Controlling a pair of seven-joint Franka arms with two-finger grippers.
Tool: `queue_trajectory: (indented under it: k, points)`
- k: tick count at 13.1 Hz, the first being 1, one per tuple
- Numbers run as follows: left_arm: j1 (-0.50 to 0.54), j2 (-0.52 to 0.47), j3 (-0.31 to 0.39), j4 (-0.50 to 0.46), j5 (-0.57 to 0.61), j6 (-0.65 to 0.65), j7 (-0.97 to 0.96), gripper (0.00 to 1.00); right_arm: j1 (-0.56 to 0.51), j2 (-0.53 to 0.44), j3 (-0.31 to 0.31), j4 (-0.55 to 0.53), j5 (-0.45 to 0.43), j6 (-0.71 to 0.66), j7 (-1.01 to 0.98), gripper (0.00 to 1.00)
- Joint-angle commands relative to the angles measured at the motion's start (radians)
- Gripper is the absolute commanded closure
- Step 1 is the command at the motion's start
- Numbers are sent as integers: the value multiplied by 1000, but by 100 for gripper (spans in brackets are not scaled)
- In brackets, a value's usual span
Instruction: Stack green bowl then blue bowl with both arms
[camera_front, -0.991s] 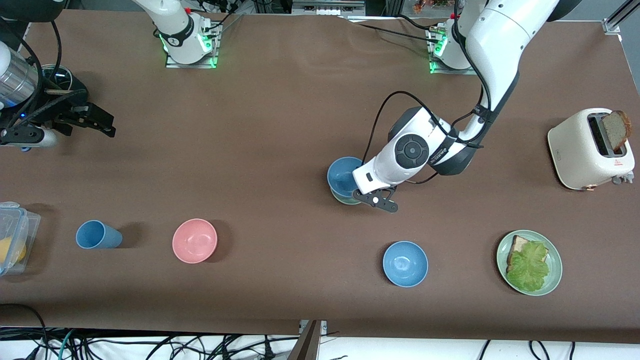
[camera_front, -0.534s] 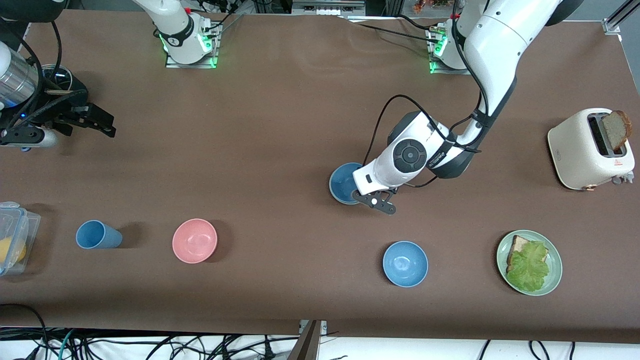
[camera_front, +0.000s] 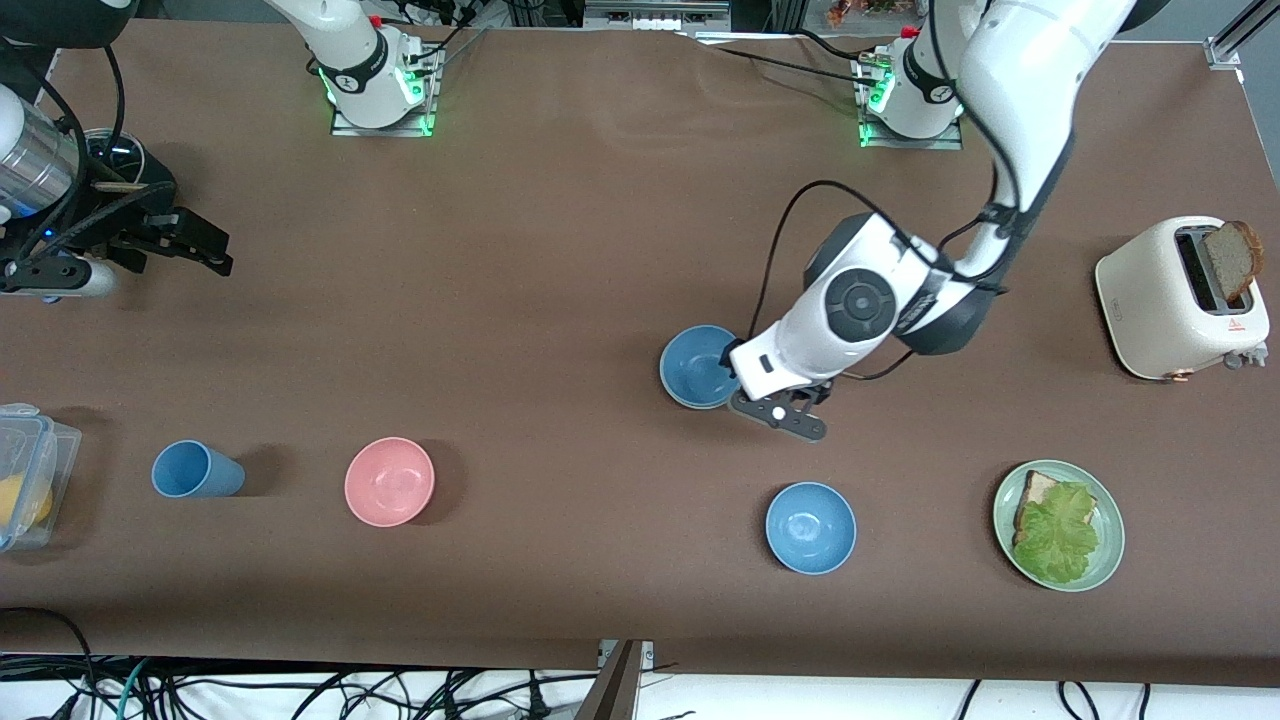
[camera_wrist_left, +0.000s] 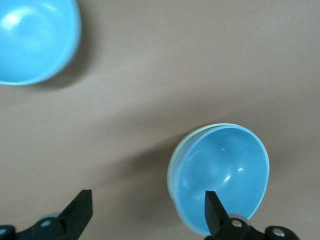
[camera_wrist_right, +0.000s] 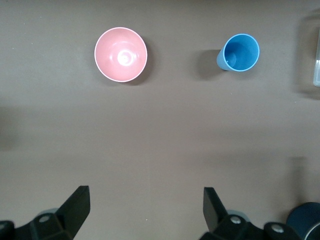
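Note:
The blue bowl (camera_front: 697, 365) sits nested in the green bowl (camera_wrist_left: 173, 165) in the middle of the table. Only a thin pale rim of the green bowl shows, in the left wrist view. The blue bowl also shows there (camera_wrist_left: 222, 172). My left gripper (camera_front: 762, 388) is open and empty, well above the stack toward the left arm's end, also seen in its own wrist view (camera_wrist_left: 146, 206). One fingertip (camera_wrist_left: 212, 202) is over the bowl's rim. My right gripper (camera_front: 205, 250) waits open and empty over bare table at the right arm's end (camera_wrist_right: 145, 205).
A brighter blue bowl (camera_front: 810, 527) lies nearer the front camera than the stack. A green plate (camera_front: 1108, 560) with bread and lettuce and a toaster (camera_front: 1175, 300) are toward the left arm's end. A pink bowl (camera_front: 389, 481), a blue cup (camera_front: 195, 470) and a plastic box (camera_front: 30, 470) are toward the right arm's end.
The left gripper lowered the blue bowl into the green bowl, let go of it and moved off toward the left arm's end. The right arm has not moved.

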Motion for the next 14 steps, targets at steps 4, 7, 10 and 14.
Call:
queue_trajectory:
  k: [4, 7, 10, 14]
  points:
    - [164, -269, -1, -7, 7, -241, 3, 0, -2, 4, 5, 13, 2, -1, 4, 0]
    - [221, -320, -4, 38, 4, -324, 5, 0, -2, 4, 5, 13, -3, -1, 3, 0]
    - [280, -321, -4, 163, -51, -529, 50, 0, -2, 4, 5, 13, -3, -1, 3, 0]
    - [161, -398, 256, 94, -167, -519, 241, 0, -4, 4, 5, 13, -1, -1, 3, 0]
